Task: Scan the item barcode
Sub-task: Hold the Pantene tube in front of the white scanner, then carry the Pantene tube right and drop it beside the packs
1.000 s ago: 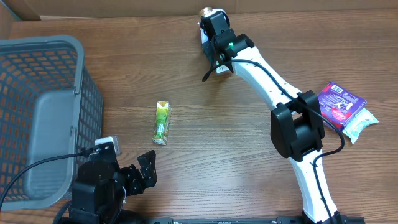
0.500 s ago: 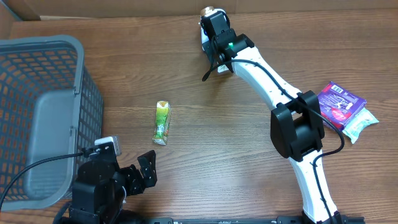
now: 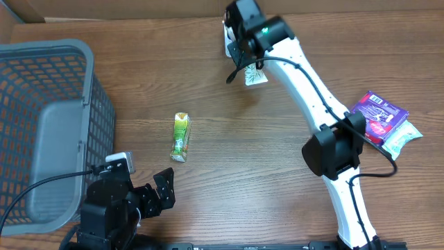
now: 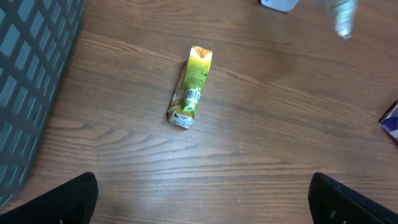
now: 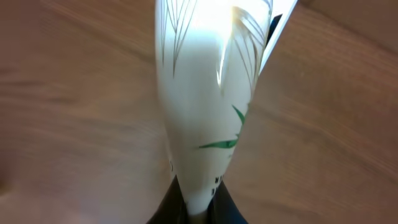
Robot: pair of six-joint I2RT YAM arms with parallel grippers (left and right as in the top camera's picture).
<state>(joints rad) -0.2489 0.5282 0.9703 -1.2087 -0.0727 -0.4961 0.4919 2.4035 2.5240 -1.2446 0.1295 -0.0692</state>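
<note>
Plainly, a brown wood-grain table (image 3: pixel 236 173) carries a green carton (image 3: pixel 180 137), grey basket (image 3: pixel 103 111).

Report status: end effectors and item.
Left end effector open, idle by basket. Right end effector shut on white pouch, held over table. White block near it.

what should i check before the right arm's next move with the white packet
1. Right gripper shut on white packet: ok.
2. Packet's barcode facing out: cannot tell, the wrist view shows only leaf print.
3. Left gripper open, holding nothing: ok.
4. Green carton lying apart from the right arm: ok.
5. Basket at the far left, away from the packet: ok.
</note>
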